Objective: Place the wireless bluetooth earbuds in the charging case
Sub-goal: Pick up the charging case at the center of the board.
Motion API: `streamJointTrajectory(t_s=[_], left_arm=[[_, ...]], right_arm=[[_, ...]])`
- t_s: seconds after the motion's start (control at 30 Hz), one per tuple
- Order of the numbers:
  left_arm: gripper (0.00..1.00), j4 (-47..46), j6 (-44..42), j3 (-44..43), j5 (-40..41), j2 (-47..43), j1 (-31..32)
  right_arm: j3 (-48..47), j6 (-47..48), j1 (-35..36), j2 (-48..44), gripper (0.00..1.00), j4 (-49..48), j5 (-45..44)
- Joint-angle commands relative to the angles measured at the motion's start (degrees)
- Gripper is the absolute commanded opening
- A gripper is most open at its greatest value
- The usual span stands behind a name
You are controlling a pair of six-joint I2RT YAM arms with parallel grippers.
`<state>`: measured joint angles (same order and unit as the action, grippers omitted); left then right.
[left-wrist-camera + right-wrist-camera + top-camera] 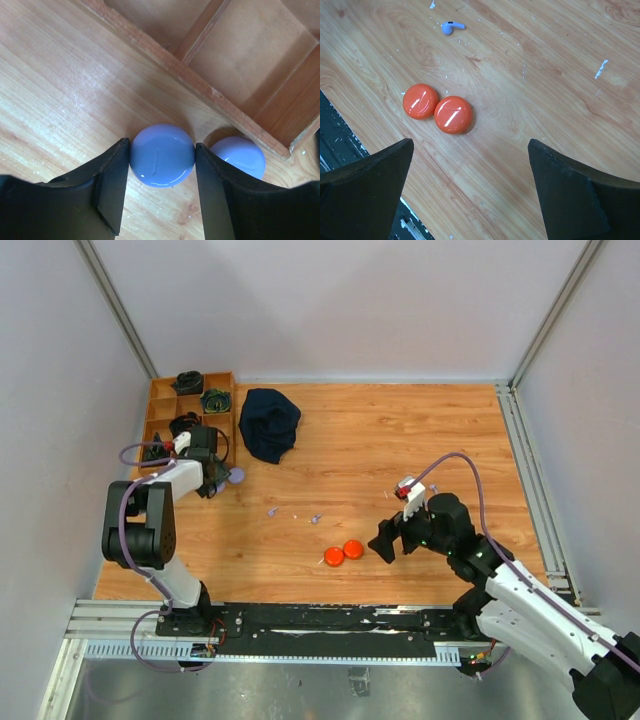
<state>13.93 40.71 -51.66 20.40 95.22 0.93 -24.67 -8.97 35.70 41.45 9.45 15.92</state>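
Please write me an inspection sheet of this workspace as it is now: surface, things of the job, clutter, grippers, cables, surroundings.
Surface: wooden tabletop, scattered pale specks.
Job's things: lavender earbud lying loose; two orange discs touching each other; lavender disc near the tray; second lavender disc against its wall.
Clutter: dark blue cloth; wooden tray, dark items in some compartments.
Grippers: left gripper, fingers against both sides of the lavender disc; right gripper open, empty, near the orange discs.
Cables: purple cable looped along each arm.
Surroundings: pale walls; metal rail at near edge.
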Motion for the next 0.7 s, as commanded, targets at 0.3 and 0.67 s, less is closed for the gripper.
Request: streamJointTrajectory(t_s=[0.3, 0.67], left_arm=[[0.44, 5.6, -2.1, 5.3, -9.8, -13.8, 0.8], [0.42, 4.9, -6.1, 8.5, -13.2, -28.4, 12.0]], right_arm=[[-5.5, -7.5, -1.4, -3.2, 0.98, 3.9, -5.8], [-7.5, -1.2, -1.4, -2.1, 0.99, 2.1, 4.7]])
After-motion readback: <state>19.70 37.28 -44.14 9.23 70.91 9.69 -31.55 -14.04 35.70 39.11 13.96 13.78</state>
